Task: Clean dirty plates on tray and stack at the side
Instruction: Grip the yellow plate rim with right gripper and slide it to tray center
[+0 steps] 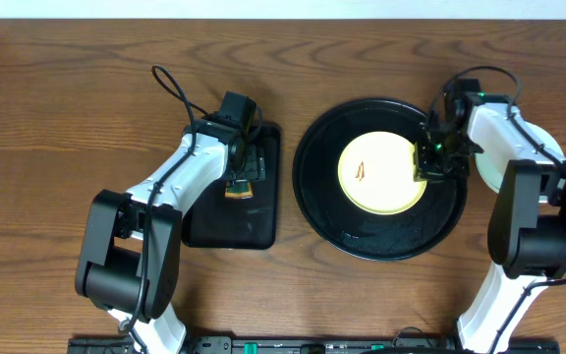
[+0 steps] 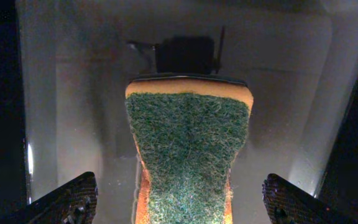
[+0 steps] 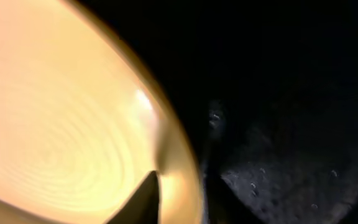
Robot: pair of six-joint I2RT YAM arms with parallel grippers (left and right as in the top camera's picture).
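Green-and-orange sponge [image 2: 188, 149], nearest item: lay flat on the rectangular tray [image 1: 224, 226], scouring face up. Not lifted.

Left gripper [image 2: 182, 202]: hung over the sponge with jaws spread wide, one finger to each side and neither touching it. Grasped nothing.

Round tray [image 1: 381, 241], glossy black: sat to the right of the rectangular tray, apart from it.

Yellow plate [image 1: 376, 182]: lay flat in the middle of the round tray. One reddish-brown smear [image 1: 361, 172] showed on its face, so it was judged uncleaned and not yet moved to the side.

Right gripper [image 1: 428, 162]: sat at the plate's right rim. One dark finger [image 3: 143, 199] lay over the inner side of the rim. The other was lost against the black tray, so whether the rim was pinched or released could not be told.

Progress, judged: wiping of this plate and its stacking were outstanding.

Partly hidden: a pale plate was visible under the right arm, just beside the round tray. Wooden table [image 1: 67, 98] ran beyond.
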